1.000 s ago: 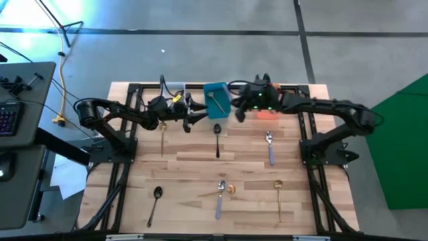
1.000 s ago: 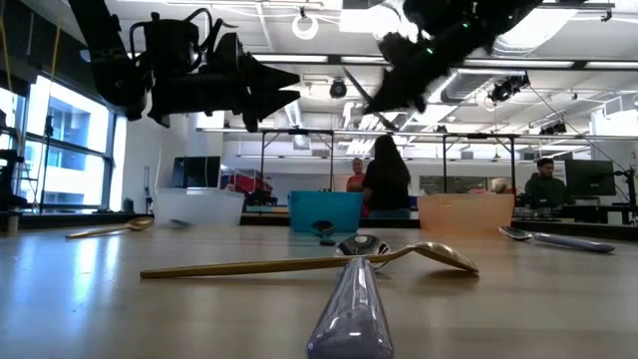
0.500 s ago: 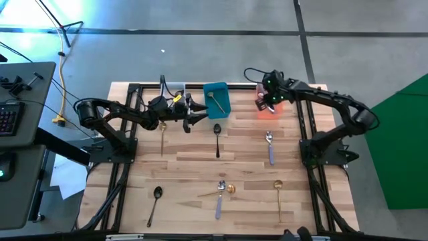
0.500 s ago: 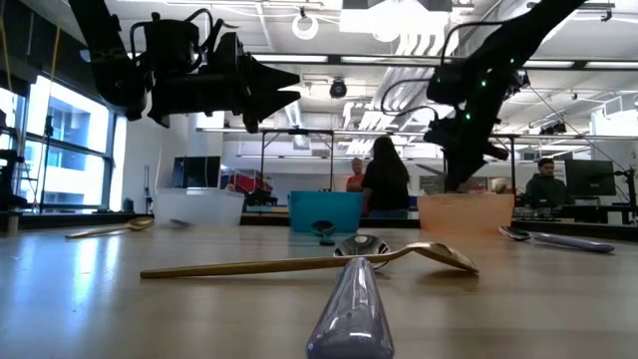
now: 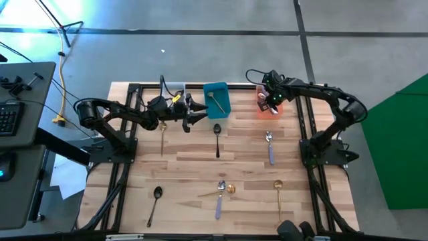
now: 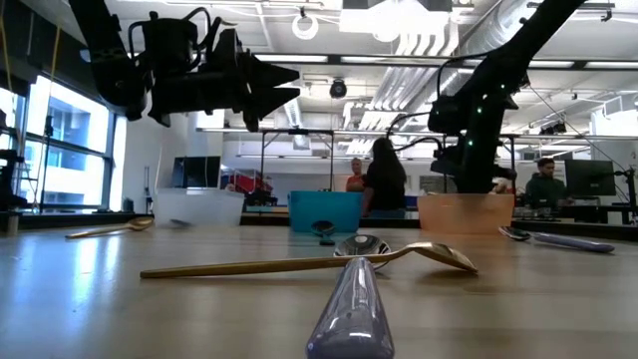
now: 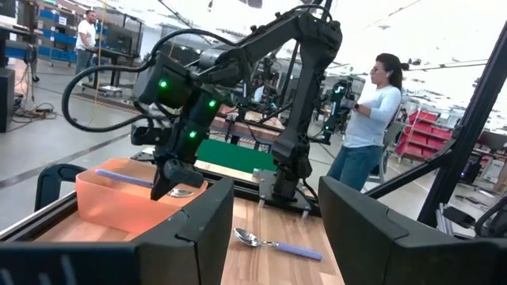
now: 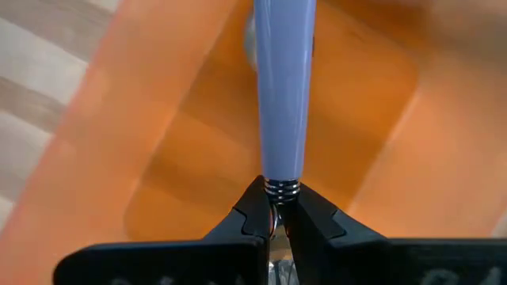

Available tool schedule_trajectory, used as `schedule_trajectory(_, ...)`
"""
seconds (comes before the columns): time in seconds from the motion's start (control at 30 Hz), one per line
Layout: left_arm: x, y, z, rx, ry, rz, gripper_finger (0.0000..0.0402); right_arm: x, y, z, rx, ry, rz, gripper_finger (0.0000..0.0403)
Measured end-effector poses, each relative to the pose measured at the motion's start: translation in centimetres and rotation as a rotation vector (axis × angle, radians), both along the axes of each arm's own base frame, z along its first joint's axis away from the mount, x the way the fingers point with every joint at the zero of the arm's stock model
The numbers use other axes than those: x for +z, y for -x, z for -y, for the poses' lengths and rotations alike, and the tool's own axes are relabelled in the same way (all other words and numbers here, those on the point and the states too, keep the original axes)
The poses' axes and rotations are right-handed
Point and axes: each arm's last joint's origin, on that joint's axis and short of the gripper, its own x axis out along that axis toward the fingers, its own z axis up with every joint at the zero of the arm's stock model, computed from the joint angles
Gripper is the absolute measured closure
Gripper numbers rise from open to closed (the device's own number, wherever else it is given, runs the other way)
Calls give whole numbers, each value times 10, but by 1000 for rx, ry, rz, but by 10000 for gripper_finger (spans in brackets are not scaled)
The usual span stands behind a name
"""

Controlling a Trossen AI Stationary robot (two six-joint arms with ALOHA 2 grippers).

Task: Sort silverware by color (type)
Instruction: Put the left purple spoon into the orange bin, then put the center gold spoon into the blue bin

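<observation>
My right gripper [image 5: 271, 105] points down into the orange bin [image 5: 262, 112] at the table's far right, shut on a spoon with a lavender handle [image 8: 283, 87]. My left gripper [image 5: 195, 116] hangs open above the table between the clear bin [image 5: 175, 89] and the teal bin [image 5: 217, 99], holding nothing. A gold spoon [image 5: 214, 102] lies in the teal bin. Loose silverware lies flat on the wood: a gold spoon [image 5: 162, 135], a black spoon [image 5: 217, 138], a silver spoon with a lavender handle [image 5: 270, 148], and several more near the front. My right gripper pinches the spoon between its two fingertips at the ringed neck [image 8: 280, 188], where the lavender handle meets the metal stem. The fingers come from above, pointing steeply down. The handle [image 7: 120, 178] sticks out roughly level inside the orange bin; whether it touches the bin's floor I cannot tell.
Near the front edge lie a black spoon [image 5: 155, 199], a gold spoon crossed with a lavender-handled one [image 5: 221, 192], and another gold spoon [image 5: 279, 199]. Black frame rails run along the table's sides. People stand in the room beyond the table.
My right gripper has carried the lavender-handled spoon from beside the teal bin toward the table's right edge, gone down over the orange bin and tipped from slanting to pointing steeply down. It has stayed shut on the spoon.
</observation>
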Motion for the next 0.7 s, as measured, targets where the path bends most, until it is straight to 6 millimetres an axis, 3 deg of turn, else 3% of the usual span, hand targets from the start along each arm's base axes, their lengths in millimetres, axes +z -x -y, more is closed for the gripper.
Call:
schedule_trajectory(0.23, 0, 0, 0, 0, -1, 1, 227, -10, 0, 4, -1, -26, -23, 384)
schedule_trajectory(0.4, 0, 1, -2, 8, 12, 2, 227, -10, 0, 4, -4, -14, -25, 361)
schedule_trajectory(0.7, 0, 5, -11, -1, 28, -1, 230, 22, 3, -2, 13, 114, 15, 308)
